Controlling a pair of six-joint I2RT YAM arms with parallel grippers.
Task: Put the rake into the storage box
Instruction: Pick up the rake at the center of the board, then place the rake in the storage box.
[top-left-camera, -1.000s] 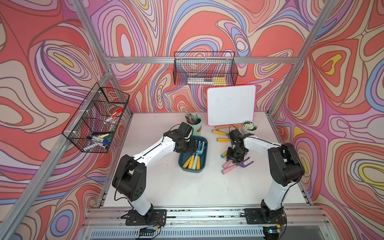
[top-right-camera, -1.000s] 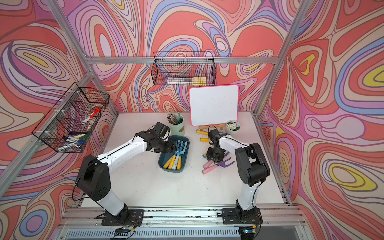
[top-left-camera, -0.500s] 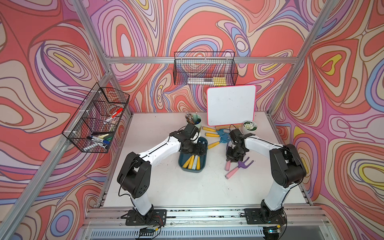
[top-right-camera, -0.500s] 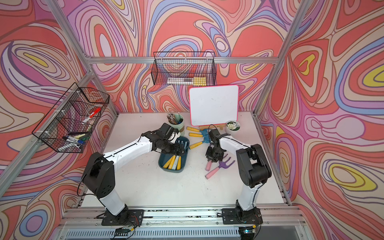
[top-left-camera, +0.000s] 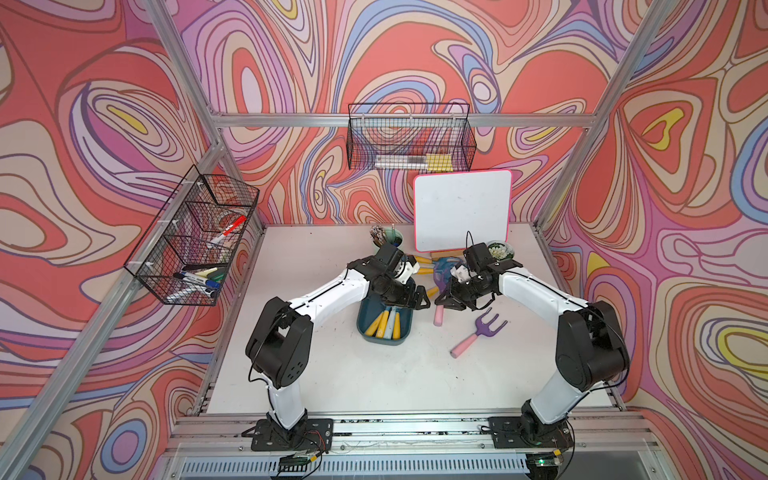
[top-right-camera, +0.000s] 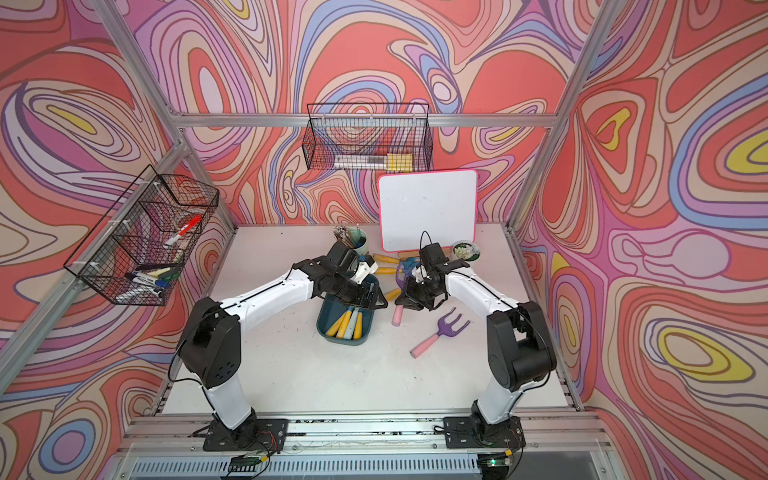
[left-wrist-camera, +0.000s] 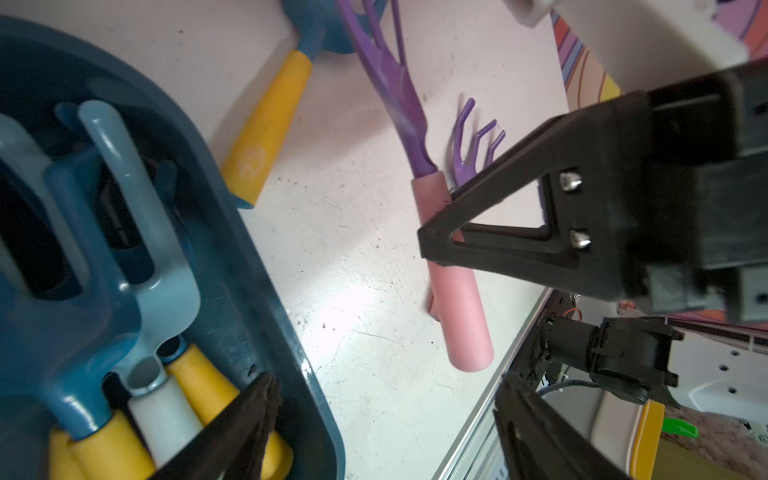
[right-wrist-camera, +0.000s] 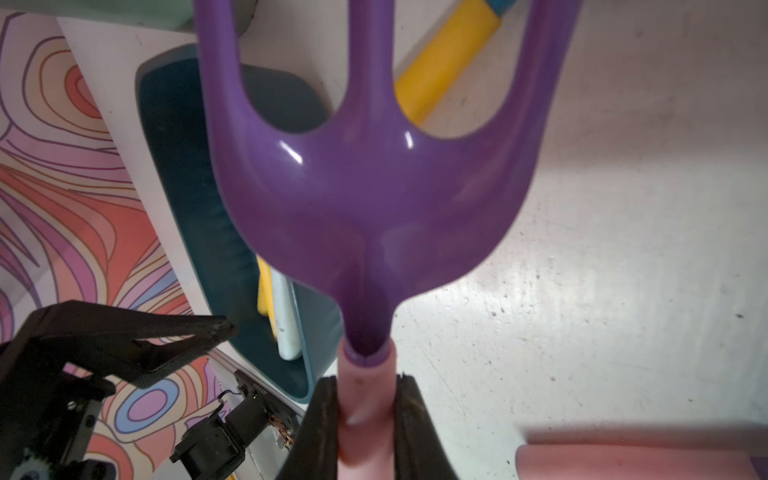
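The purple plastic rake with a pink cylindrical handle (top-left-camera: 439, 309) is outside the box, just right of its far end, near the middle of the table (top-left-camera: 332, 374). The right end effector (top-left-camera: 448, 305) is clamped on the upper part of the pink handle, close below the purple head, as the right wrist view shows (right-wrist-camera: 365, 428). The head points toward the table's back edge and the handle end toward its front edge. A shadow lies under the handle in the left wrist view (left-wrist-camera: 453, 307).

The shallow dark teal plastic storage box (top-left-camera: 362, 328) already holds four toy tools with blue heads, three with yellow handles and one with a pale handle (left-wrist-camera: 162, 419). These fill most of it.

The left end effector (top-left-camera: 417, 298) hangs with its jaws wide apart and nothing in them. It is over the box's far right corner, between the box and the rake.

A purple three-pronged fork with a pink handle (top-left-camera: 478, 333) lies on the table toward the right edge. Blue tools with yellow handles (top-left-camera: 424, 260) lie behind the end effectors. Nearer the back edge stand a pale green cup (top-left-camera: 394, 240), a pink-framed whiteboard (top-left-camera: 462, 210) and a small bowl of white bits (top-left-camera: 500, 249). Black wire baskets (top-left-camera: 195, 237) hang on the walls.

A yellow handle bears an embossed mark (left-wrist-camera: 249, 160), too faint to read.
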